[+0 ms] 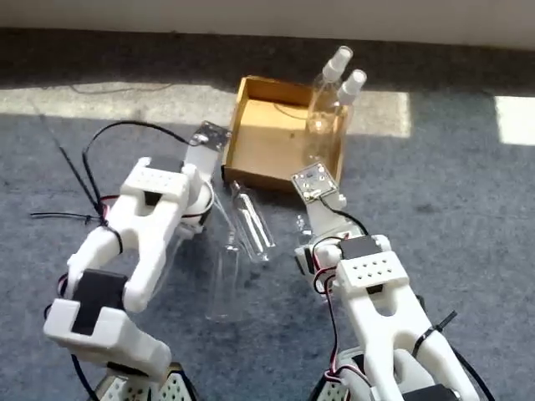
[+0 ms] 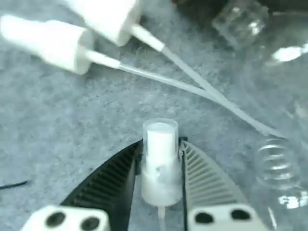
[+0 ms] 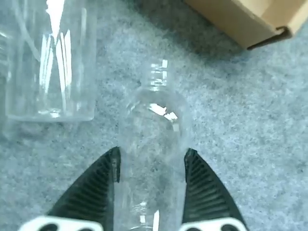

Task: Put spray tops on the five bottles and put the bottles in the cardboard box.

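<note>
**Spray top in 1 claw, open bottle in the other**

The spray top [image 2: 160,166] lies flat between the jaws of the left gripper [image 2: 161,144], which are closed on its sides, with its dip tube stretching back along the carpet. The right gripper [image 3: 152,153] is closed around the body of a clear bottle [image 3: 153,120] just in front of the cardboard box [image 1: 266,138]. The bottle's threaded neck [image 3: 158,77] is bare and points away from the claw.

The step in hand looks like mating these 2. It should go best if the right arm keeps the bottle steady with its neck toward the left arm. The tube must enter the mouth first, in line with the bottle's axis, before the cap is pressed or turned onto the threads. The tube is thin and may bend against the rim.

2 capped bottles [image 1: 324,113] already lean in the box. 2 more bottles [image 1: 251,219] lie on the carpet, and 2 loose tops [image 2: 57,41] lie near the left claw.
</note>
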